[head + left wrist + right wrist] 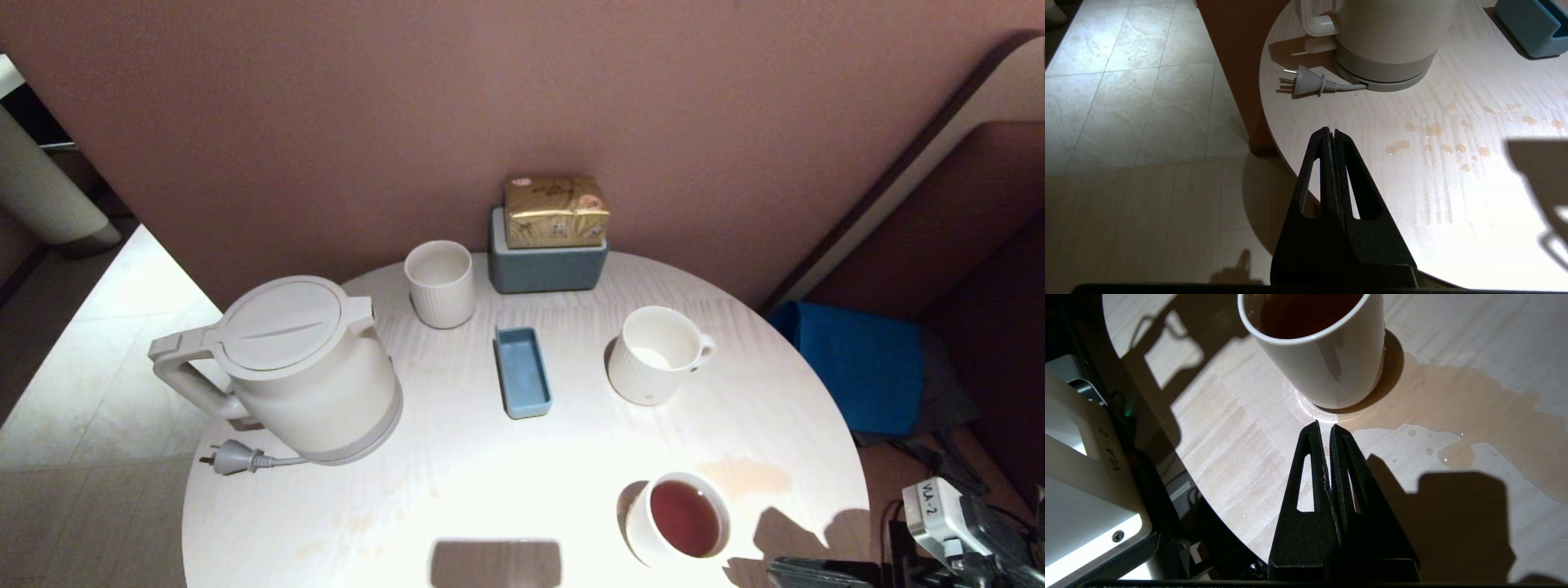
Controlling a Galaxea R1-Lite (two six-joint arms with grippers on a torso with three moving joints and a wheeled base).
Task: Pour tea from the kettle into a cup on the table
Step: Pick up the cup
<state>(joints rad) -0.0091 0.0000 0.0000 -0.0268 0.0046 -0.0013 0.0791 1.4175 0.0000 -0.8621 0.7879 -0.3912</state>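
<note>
- Round white desk [457,490], faint grain; wall behind it, tiled floor [98,359] off its left side.
- Kettle [306,367], off-white, lid shut, upright at the desk's left edge; loop handle faces outward left, grey base band.
- Short cord with plug [233,459] lies flat on the desk just beside the kettle base.
- Blue-grey box [547,265] at the back of the desk against the wall, gold packet [555,211] sitting on top of it.
- White mug [657,355] with loop handle, right of centre, handle to the right, upright.
- Ribbed white cup [441,283], no handle, back centre-left, just beside the blue-grey box.
- Cup [678,518], plain white, no handle, front right of desk, upright, holds tea [684,518], reddish-brown, level well up the wall.
- Small blue tray [522,371], narrow, centre of desk, between ribbed cup and mug.
- Brownish puddle [1474,412] on the desk touching the cup's foot, spreading away from it; small drops [1437,143] in front of the kettle too.
- Right hand [1323,426] clenched, grasping nothing, tips low over the desk just beside the cup's base, not touching it.
- Left hand [1330,131] clenched, grasping nothing, over the desk's near-left edge, plug and kettle ahead of it, apart.
</note>
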